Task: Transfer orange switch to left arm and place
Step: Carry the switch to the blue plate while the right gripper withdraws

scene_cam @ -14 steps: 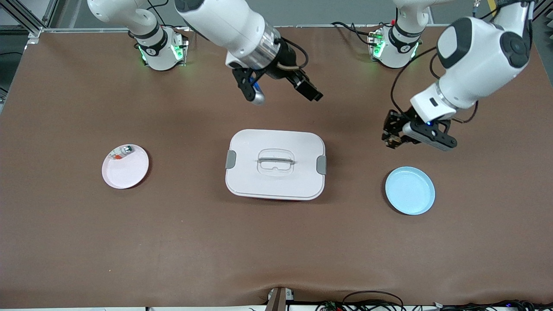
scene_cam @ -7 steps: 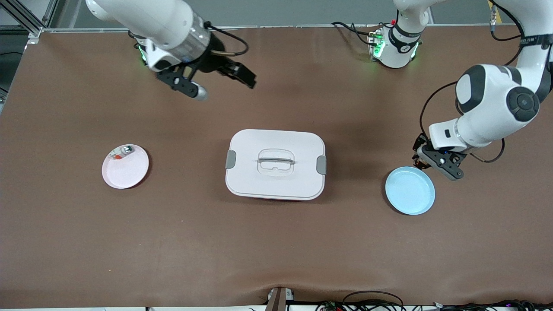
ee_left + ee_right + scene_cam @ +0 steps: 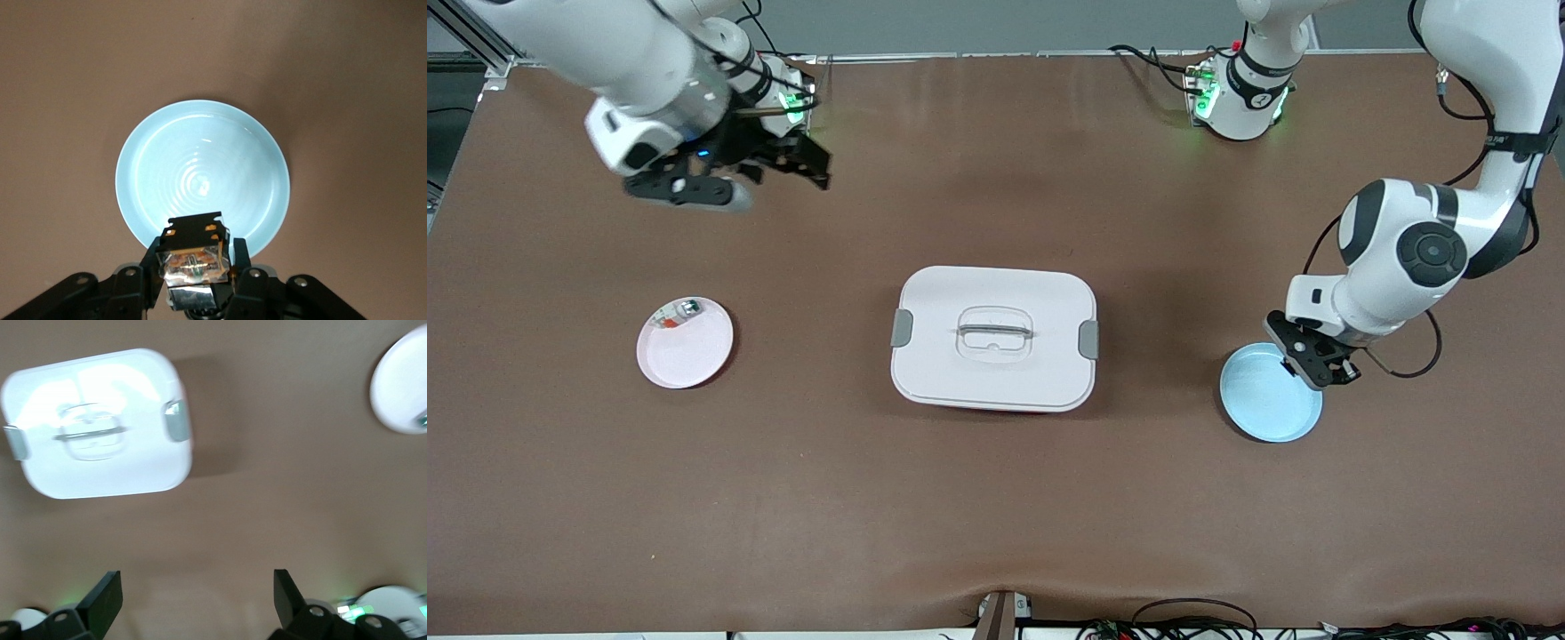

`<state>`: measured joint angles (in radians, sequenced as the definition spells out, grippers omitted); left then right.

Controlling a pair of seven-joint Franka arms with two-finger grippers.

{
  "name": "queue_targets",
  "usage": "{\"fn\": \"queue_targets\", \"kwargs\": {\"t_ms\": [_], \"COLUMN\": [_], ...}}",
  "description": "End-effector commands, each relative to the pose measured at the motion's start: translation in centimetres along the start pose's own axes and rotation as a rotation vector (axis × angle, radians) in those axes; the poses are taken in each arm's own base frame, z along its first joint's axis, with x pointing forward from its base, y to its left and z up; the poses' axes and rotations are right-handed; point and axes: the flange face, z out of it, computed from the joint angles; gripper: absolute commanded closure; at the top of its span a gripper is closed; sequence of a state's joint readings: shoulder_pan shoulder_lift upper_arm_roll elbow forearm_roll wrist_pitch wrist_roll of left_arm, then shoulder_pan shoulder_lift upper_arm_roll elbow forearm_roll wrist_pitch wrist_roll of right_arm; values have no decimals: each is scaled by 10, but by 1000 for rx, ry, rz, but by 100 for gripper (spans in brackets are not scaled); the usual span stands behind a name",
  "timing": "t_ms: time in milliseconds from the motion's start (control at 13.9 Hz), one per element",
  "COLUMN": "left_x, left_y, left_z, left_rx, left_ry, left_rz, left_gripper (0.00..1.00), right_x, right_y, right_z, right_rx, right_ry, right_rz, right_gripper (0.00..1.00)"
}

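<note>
Fingers of the right gripper spread wide, empty, over bare table near its base. Pink plate (small part on it), box, then left gripper pinching the orange switch over the blue plate.

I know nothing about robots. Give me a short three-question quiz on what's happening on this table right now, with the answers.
1. True or false: the left gripper holds nothing.
2. What is the left gripper over? A) the box B) the blue plate C) the pink plate
3. Fill in: the right gripper, up over bare table near its arm's base, has its fingers ____.

Key
1. False: in the left wrist view it is shut on the orange switch.
2. B: the switch hangs above the blue plate's rim, not yet set down.
3. Open, holding nothing. A small greenish-silver piece lies on the pink plate.
</note>
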<state>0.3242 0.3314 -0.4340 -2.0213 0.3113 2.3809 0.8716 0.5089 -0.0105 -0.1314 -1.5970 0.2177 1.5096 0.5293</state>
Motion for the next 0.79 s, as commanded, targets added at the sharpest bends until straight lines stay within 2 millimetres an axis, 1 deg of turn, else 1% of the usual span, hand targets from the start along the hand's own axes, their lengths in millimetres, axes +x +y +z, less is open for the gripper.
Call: {"fn": "queue_targets", "kwargs": {"t_ms": [0,72,216,360,577,721], "left_x": [-5,-5,-3,-1,1,3], "left_y": [-13,-12,-12,-9,-3,-1], "left_z": [22,32,45,56,71,77], "left_rx": [46,45,50,58,68,69], "left_ry": [14,21,28,10,-40,-47], "left_rz": [162,206,307,378,469,495], "left_gripper": [100,100,100,100,100,100], "right_x": [11,17,30,36,48,55], "right_y": [43,57,83,98,127,147], "right_z": [-7,-9,-14,-17,-21,-24], "right_rx": [-50,-60,-86,-111,-108,-109], "right_ry": [18,23,34,45,50,54], "right_rz": [-76,-96,-127,-121,-68,-74], "right_gripper": [0,0,0,0,0,0]}}
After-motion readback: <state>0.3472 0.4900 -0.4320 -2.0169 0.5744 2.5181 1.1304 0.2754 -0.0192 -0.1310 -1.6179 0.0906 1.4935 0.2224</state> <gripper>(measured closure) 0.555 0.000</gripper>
